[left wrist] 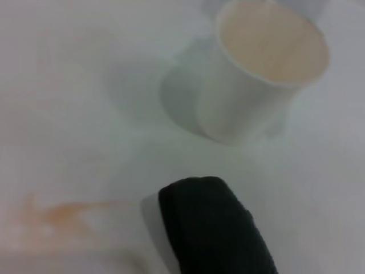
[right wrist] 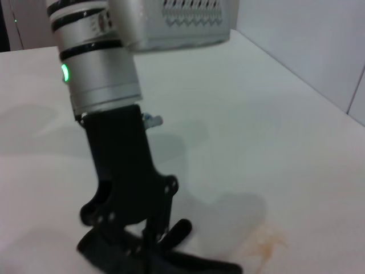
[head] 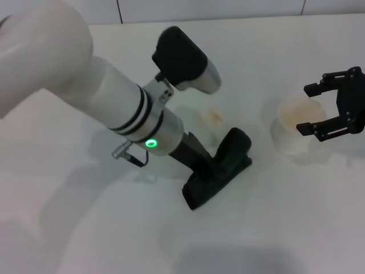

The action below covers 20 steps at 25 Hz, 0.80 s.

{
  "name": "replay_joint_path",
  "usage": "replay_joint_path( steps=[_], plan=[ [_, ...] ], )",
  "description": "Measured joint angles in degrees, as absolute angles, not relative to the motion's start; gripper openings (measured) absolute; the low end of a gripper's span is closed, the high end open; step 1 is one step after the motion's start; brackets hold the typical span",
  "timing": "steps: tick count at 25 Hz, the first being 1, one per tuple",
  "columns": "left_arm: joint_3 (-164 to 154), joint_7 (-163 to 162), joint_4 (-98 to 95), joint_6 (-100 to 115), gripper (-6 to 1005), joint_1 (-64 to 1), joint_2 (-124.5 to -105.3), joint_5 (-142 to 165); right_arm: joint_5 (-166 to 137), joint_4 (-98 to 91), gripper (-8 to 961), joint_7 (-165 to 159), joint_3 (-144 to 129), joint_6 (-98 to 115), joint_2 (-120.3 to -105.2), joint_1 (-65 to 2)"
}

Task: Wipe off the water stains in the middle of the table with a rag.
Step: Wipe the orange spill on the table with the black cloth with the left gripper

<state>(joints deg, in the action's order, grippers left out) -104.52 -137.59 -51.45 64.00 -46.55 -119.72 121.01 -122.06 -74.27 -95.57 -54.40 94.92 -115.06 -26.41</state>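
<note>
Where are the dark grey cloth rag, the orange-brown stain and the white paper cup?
dark grey cloth rag (head: 219, 168), head view, middle of bundle.
orange-brown stain (head: 215, 117), head view, blot's centre.
white paper cup (left wrist: 239, 108), left wrist view, side wall.

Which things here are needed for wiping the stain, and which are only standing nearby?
Needed for the job:
- rag, held down on the table by the left gripper
- water stains, orange-brown, beside the rag

Only standing nearby:
- white paper cup
- right gripper, open around the cup

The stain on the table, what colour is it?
Orange-brown; the water stains show best in the right wrist view.
</note>
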Motion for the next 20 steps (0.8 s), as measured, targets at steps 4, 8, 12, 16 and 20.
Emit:
replay_joint_path(
  steps=[4,8,12,16,20],
  plan=[
    [-106.0,-137.7,-51.1,62.6,97,-46.6,-119.74,121.9,-122.0,-74.1,842,-95.6,-54.4,94.9,-115.14,-26.6],
    [-102.5,-138.1,-49.5,60.5,97,-46.4,-119.5,125.0,-121.9,-73.8,842,-95.5,-54.4,94.8,-115.19,-26.6],
    [-94.1,-138.0,-48.0,59.5,97,-46.2,-119.44,130.7,-121.6,-73.8,842,-95.4,-55.2,94.7,-115.21,-26.4],
    [-87.8,-137.7,-47.6,58.0,97,-46.2,-119.31,134.9,-121.3,-73.7,842,-95.4,-55.6,94.5,-115.22,-26.4],
    [-85.6,-137.6,-45.3,55.6,97,-47.7,-119.25,136.5,-121.3,-73.4,842,-95.4,-55.9,94.4,-115.22,-26.7]
  ],
)
